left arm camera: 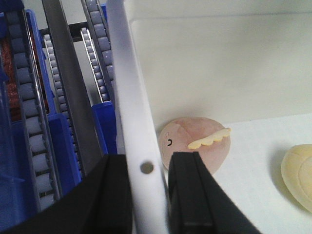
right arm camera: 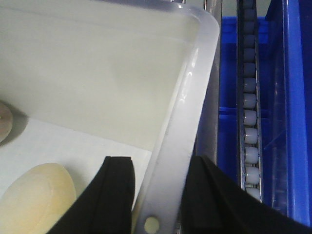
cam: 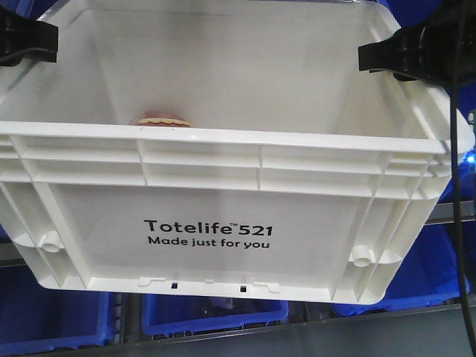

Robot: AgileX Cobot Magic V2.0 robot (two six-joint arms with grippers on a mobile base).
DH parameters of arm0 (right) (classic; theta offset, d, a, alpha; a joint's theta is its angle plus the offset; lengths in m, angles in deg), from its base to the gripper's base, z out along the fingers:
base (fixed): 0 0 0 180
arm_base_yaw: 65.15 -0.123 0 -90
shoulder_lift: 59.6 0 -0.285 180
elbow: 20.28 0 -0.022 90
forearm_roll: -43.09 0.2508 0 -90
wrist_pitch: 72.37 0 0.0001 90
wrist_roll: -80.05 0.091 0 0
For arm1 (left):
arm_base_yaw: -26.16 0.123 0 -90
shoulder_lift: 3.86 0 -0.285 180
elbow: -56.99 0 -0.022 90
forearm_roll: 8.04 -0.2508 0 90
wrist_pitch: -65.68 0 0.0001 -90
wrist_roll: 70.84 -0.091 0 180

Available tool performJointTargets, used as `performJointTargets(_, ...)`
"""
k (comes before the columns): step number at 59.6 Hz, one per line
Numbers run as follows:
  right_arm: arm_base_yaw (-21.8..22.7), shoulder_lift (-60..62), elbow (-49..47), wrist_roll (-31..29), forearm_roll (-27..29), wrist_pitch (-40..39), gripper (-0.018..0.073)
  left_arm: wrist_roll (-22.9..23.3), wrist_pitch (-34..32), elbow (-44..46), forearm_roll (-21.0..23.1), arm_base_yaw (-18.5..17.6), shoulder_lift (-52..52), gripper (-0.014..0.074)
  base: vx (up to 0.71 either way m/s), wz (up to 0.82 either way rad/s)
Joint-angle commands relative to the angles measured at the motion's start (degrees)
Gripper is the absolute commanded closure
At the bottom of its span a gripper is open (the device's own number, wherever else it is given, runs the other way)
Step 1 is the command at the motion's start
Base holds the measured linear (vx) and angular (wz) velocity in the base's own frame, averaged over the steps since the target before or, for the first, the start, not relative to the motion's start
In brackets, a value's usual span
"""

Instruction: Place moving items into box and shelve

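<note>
Up in front of a shelf rack, a large white box (cam: 223, 216) printed "Totelife 521" hangs in the air between 2 black claws and fills most of the front view. Behind and below it are blue bins (cam: 216, 312) and the rack's grey roller tracks (right arm camera: 249, 122).

The left claw (left arm camera: 148, 192) pinches the box's left wall, 1 finger outside and 1 inside, closed down to the wall's thickness. The right claw (right arm camera: 163, 195) grips the right wall the same way, just under the rim.

On the box floor lies a pale round bun (right arm camera: 36, 200), just beside the right claw's inner finger. A pink toy (left arm camera: 195, 146) with a yellow frill sits close to the left wall, just beyond the left claw's inner finger.

Packing looks done, so the step in hand is likely shelving the box. To do it well, both arms should travel together at 1 height and 1 spacing, so neither wall bends or slips from its pinch. The box bottom should line up with the rollers and settle fully on them before either claw opens.
</note>
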Motion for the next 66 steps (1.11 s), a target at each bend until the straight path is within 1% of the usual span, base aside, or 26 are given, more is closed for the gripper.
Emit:
performJointTargets(1,-0.6,1.8,-2.7,0.6,2.7,-9.6,0.0565,-0.7,-9.3,3.0,5.7,-1.4,-2.0,0.0603,0.04,0.04)
performJointTargets(66,-0.6,1.8,-2.7,0.6,2.7,-9.6,0.0565,-0.7,-9.3,3.0,5.7,-1.4,-2.0,0.0603,0.0,0.0)
